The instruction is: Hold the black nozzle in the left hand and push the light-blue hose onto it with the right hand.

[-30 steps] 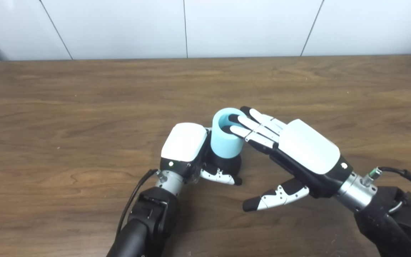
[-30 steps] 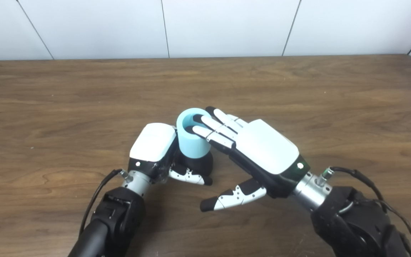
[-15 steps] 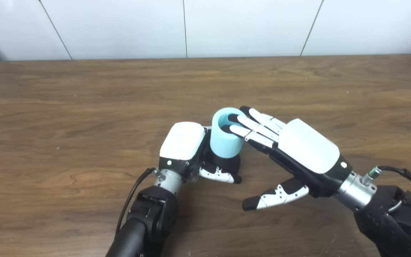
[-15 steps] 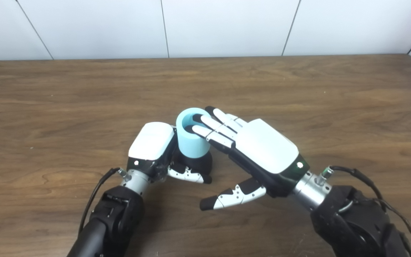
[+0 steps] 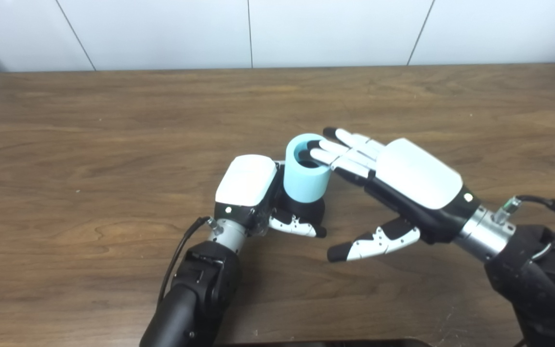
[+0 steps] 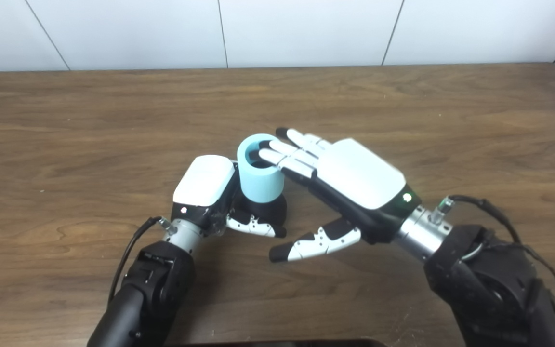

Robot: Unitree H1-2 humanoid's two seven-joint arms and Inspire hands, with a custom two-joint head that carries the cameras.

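Observation:
The black nozzle (image 5: 306,212) stands near the middle of the wooden table (image 5: 113,120), and my left hand (image 5: 251,185) is shut on its base, thumb wrapped across the front. The light-blue hose (image 5: 306,168), a short upright tube, sits on top of the nozzle. My right hand (image 5: 403,178) is open and flat, palm down, its fingertips (image 5: 318,153) resting on the hose's top rim and over its opening. The right thumb (image 5: 369,243) sticks out below, apart from the hose. In the right eye view the hose (image 6: 259,171) covers most of the nozzle (image 6: 270,209).
A white panelled wall (image 5: 277,29) runs behind the table's far edge. A dark object's edge (image 5: 316,343) shows at the bottom of the picture, close to me.
The whole picture has shifted up a little, so the camera moved. My right hand has flattened slightly on the hose's rim. The left hand keeps its hold.

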